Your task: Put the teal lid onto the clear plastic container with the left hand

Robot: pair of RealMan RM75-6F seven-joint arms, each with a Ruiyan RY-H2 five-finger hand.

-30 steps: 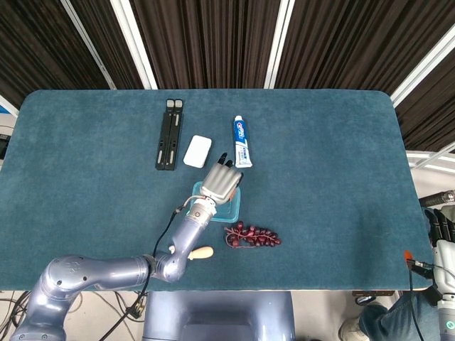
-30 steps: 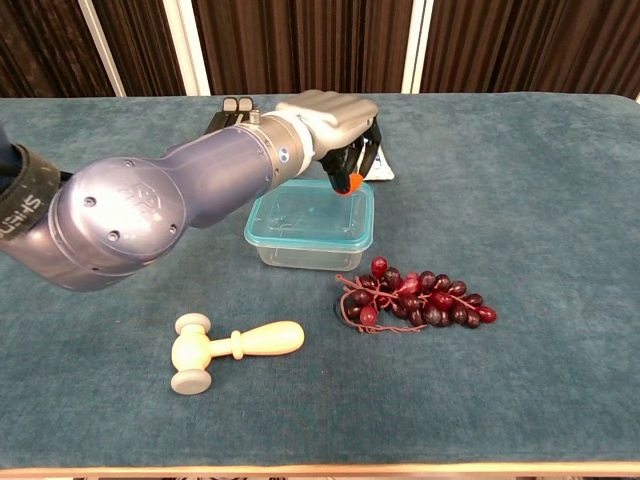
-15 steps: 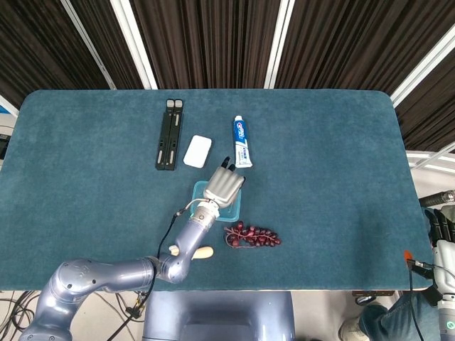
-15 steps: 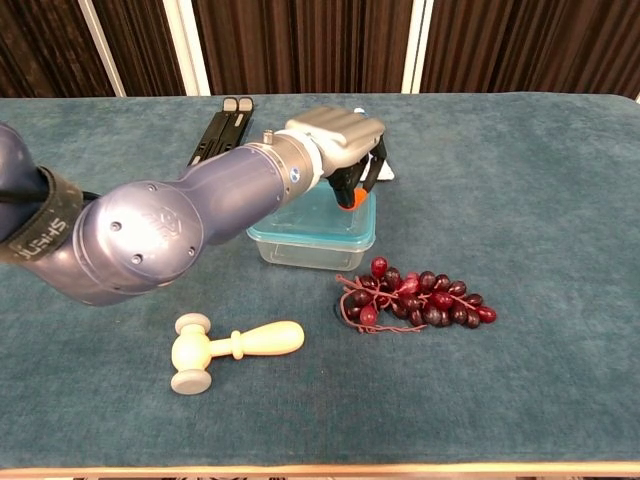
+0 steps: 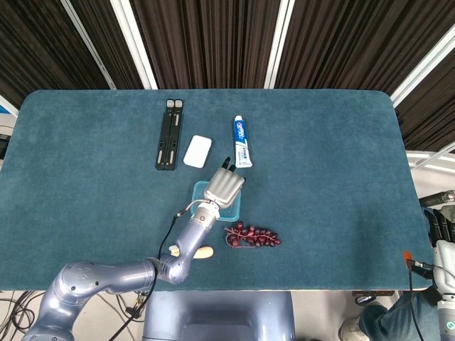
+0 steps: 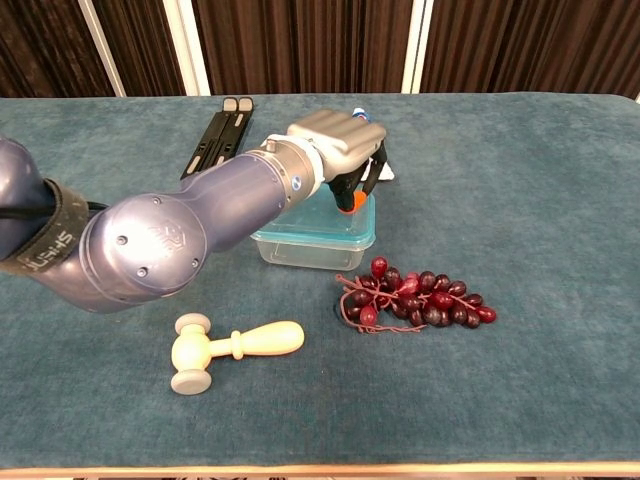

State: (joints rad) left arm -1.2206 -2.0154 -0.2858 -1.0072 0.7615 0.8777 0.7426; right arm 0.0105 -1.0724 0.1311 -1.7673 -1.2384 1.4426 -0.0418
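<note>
Left hand [image 6: 338, 140] has dropped lower, fingers curled, pressing down on teal lid [image 6: 318, 222], which already sits atop clear plastic container [image 6: 310, 250] beside dark red grape bunch [image 6: 415, 300]. Likely final seating press. Right hand [image 5: 441, 231] off table edge, state unclear.

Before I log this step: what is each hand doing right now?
Left hand: fingers down on the teal lid, seated on the container; grip cannot be told.
Right hand: at the table's edge, state cannot be told.
</note>
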